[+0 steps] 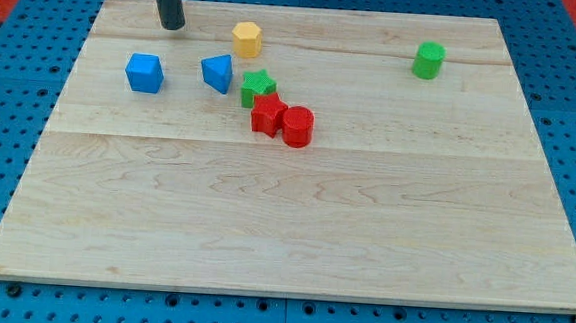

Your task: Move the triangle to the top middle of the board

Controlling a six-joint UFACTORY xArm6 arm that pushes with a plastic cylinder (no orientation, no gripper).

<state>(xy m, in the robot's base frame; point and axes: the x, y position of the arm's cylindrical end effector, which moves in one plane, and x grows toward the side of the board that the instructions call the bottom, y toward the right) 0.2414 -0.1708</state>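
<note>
The blue triangle [216,73] lies in the upper left part of the wooden board [295,212]. My tip [172,24] rests on the board near its top edge, up and to the left of the triangle and apart from it. A blue cube [144,73] sits left of the triangle, below my tip. A yellow hexagonal block [246,39] lies up and right of the triangle.
A green star block [257,87], a red star block [268,113] and a red cylinder [297,126] cluster just right of and below the triangle. A green cylinder [428,60] stands at the upper right. A blue pegboard table surrounds the board.
</note>
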